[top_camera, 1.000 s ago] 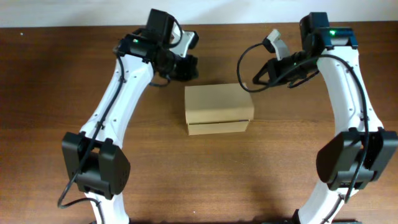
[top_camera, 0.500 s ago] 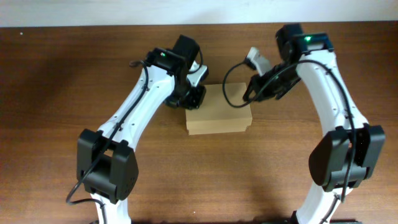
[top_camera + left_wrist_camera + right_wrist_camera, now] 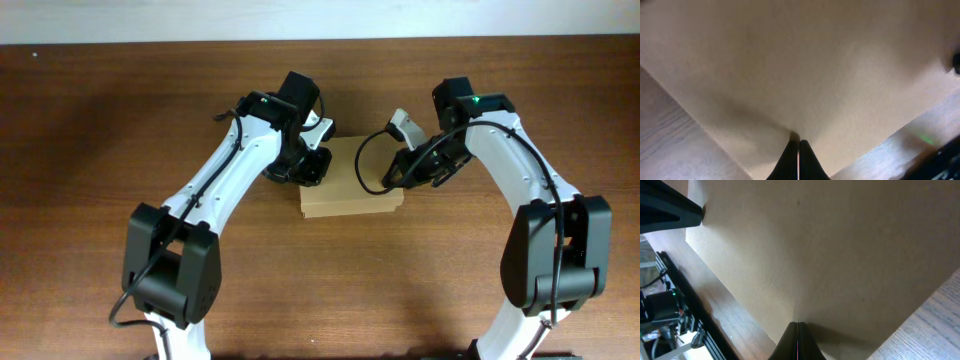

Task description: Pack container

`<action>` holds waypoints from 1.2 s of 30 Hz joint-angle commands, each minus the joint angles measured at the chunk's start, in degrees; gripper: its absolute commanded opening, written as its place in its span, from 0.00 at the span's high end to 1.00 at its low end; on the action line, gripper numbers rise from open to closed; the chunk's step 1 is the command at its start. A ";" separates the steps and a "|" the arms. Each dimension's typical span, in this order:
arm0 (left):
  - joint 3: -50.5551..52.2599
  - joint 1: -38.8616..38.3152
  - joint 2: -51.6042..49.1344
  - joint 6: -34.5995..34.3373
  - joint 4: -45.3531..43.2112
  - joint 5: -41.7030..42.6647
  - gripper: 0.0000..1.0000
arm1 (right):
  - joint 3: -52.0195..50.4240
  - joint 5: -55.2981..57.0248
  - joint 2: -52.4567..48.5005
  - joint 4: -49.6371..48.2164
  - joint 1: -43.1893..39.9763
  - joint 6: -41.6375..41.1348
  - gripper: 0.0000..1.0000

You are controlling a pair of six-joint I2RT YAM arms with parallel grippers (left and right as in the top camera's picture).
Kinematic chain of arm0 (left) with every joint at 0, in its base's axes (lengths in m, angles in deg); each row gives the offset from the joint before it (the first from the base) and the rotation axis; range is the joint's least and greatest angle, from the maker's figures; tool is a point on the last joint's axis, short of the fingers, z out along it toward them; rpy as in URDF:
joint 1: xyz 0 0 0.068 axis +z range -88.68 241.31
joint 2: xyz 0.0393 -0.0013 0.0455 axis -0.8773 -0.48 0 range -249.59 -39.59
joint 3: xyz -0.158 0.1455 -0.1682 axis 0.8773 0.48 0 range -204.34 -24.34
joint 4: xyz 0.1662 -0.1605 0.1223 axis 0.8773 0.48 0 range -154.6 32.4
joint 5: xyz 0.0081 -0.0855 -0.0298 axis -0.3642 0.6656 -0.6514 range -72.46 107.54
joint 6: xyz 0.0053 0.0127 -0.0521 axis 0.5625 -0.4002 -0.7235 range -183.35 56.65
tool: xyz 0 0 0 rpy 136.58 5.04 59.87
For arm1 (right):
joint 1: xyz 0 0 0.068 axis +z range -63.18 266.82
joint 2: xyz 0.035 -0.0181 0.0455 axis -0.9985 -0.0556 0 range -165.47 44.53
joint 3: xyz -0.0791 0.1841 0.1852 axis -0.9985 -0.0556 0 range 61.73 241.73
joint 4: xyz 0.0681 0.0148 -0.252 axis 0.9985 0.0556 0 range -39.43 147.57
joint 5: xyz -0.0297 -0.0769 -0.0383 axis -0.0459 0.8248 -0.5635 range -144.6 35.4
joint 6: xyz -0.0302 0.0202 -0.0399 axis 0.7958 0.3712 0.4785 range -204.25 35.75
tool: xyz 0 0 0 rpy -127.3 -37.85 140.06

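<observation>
Container sits mid-surface, lid apparently down, with the left claw and right claw each pressed together, tips on its top, so uneven pressure could skid it sideways or dent the cardboard.

Both arms are bent in toward the middle, wrists tipped down. Fingers on the left gripper are pinched tight together, same deal with the right gripper.
</observation>
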 commanded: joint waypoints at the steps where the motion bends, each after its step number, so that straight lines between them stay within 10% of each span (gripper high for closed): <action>1: 0.76 0.31 5.18 0.68 -1.57 0.79 0.98 | 1.09 2.05 -0.09 1.88 1.01 -1.42 0.96; 12: 0.76 8.72 27.43 0.94 -2.91 -2.56 0.98 | 0.24 19.39 11.19 -1.46 -4.11 -17.84 0.96; 36: 0.76 8.72 29.16 1.88 -1.42 -2.56 0.98 | -8.98 29.05 10.01 -7.78 6.62 -35.30 0.96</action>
